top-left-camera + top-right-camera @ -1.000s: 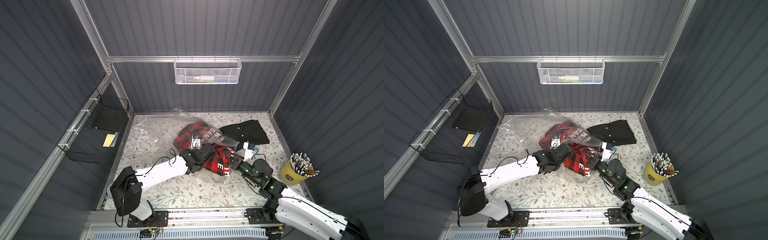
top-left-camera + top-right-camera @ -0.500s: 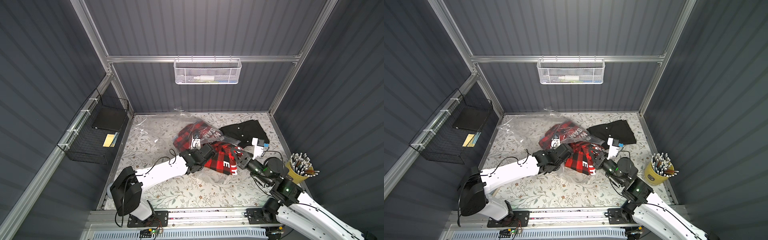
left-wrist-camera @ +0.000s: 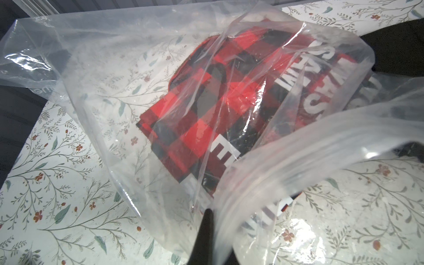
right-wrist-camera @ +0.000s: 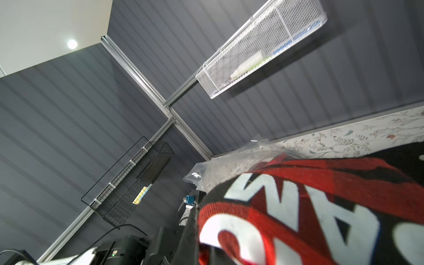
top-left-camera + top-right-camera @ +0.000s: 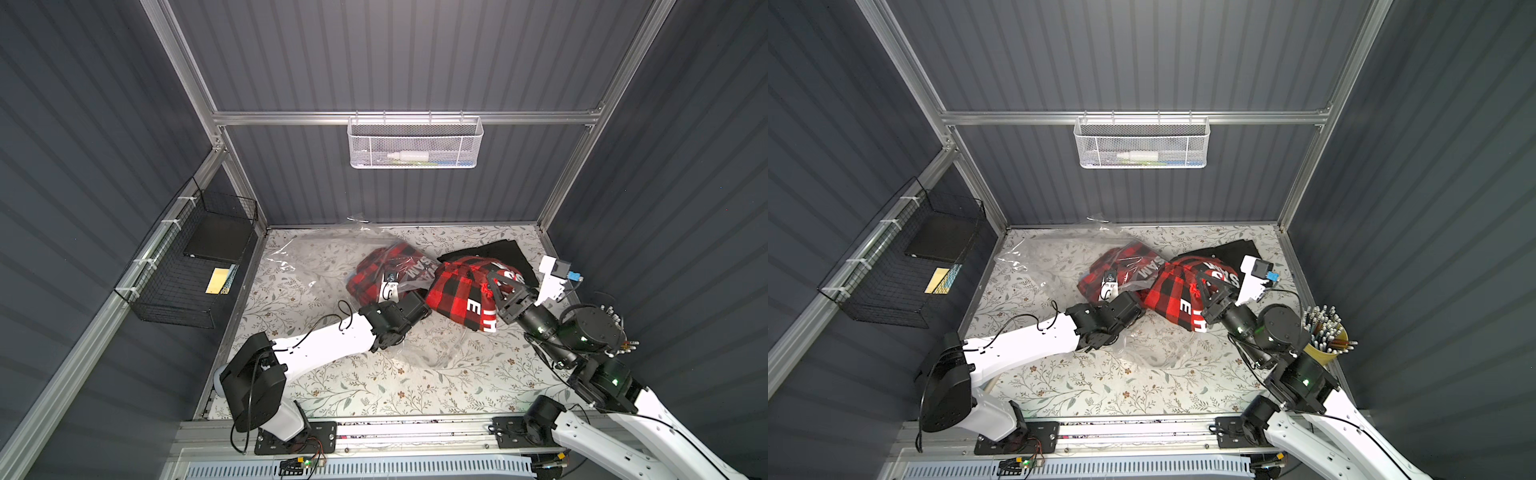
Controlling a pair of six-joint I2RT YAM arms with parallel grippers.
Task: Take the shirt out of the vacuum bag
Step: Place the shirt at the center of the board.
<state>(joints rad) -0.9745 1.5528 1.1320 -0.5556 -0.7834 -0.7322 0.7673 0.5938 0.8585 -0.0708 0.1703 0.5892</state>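
Note:
The clear, crinkly vacuum bag [image 5: 316,257] lies across the back left and middle of the floral table. The red-and-black plaid shirt [image 5: 457,295] with white letters is wholly out of it, and a second, like shirt lies inside it. My left gripper [image 5: 420,309] is shut on the bag's open edge [image 3: 286,156], which drapes over a dark finger [image 3: 206,229]. My right gripper [image 5: 495,286] is shut on the bunched shirt [image 4: 321,206] and holds it lifted off the table. In the left wrist view the second shirt [image 3: 199,107] shows through the plastic.
A black cloth [image 5: 498,253] lies at the back right, just behind the lifted shirt. A yellow cup of pens [image 5: 1325,345] stands at the right edge beside my right arm. A white mesh basket [image 5: 415,141] hangs on the back wall, a black wire basket [image 5: 187,266] on the left wall.
My right gripper has pulled the shirt to the right and up, so it is now wholly outside the bag. My left gripper has stayed in place on the bag's edge.

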